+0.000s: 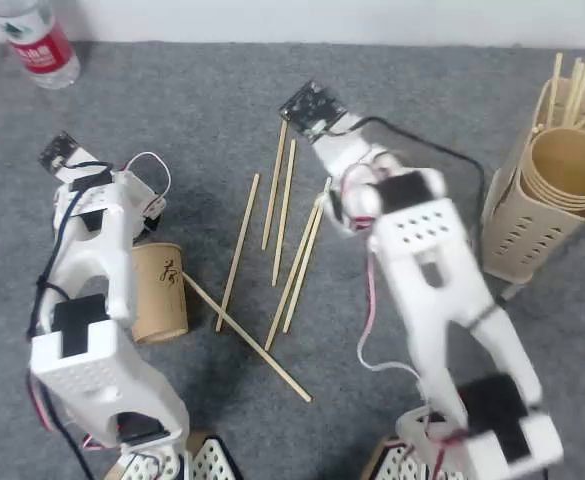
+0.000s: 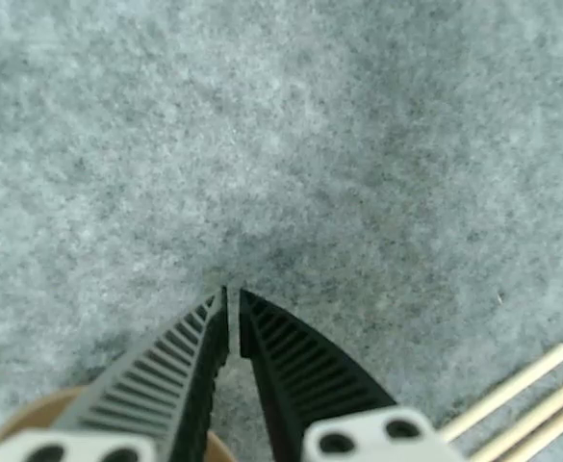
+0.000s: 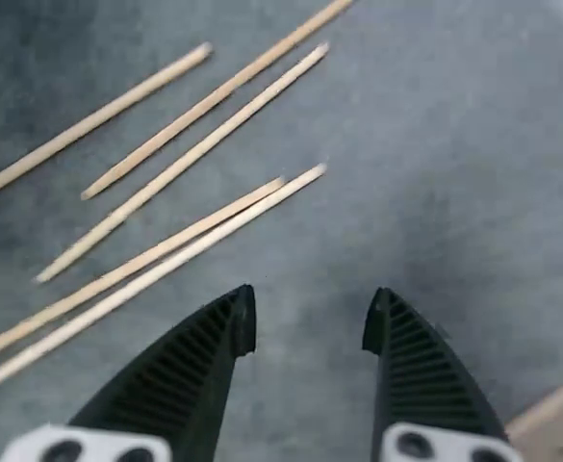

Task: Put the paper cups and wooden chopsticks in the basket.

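Wooden chopsticks point(image 1: 284, 212) are lying loose on the grey carpet point(image 1: 212, 90) in the middle of the high view, most of them running roughly parallel and pointing away from the arms. One longer stick point(image 1: 247, 340) is lying slantwise across the near ends of the others, its far end just beside a paper cup point(image 1: 159, 295). That cup is lying on its side on the carpet, close against the left arm point(image 1: 97, 270).

At the right edge of the table a pale slotted basket point(image 1: 517, 235) is standing, holding a nested stack of cups point(image 1: 572, 165) and a few upright sticks point(image 1: 575, 85) that are poking out above its rim.

The left gripper point(image 2: 231, 294) is hanging over bare carpet with its jaws nearly together, only a thin slit showing between the tips, and it is gripping nothing. The brown rim of the cup is showing behind one finger, and some stick ends are lying off to the other side.

The right gripper point(image 3: 310, 313) is hovering above the carpet with its jaws partly open and nothing between them. The loose sticks are lying just beyond and to one side of its fingertips, not touching them. In the high view the right arm point(image 1: 427, 260) is stretching between the scattered sticks and the basket.

A plastic bottle point(image 1: 34, 40) with a red label is sitting at the far left corner, well apart from everything else.
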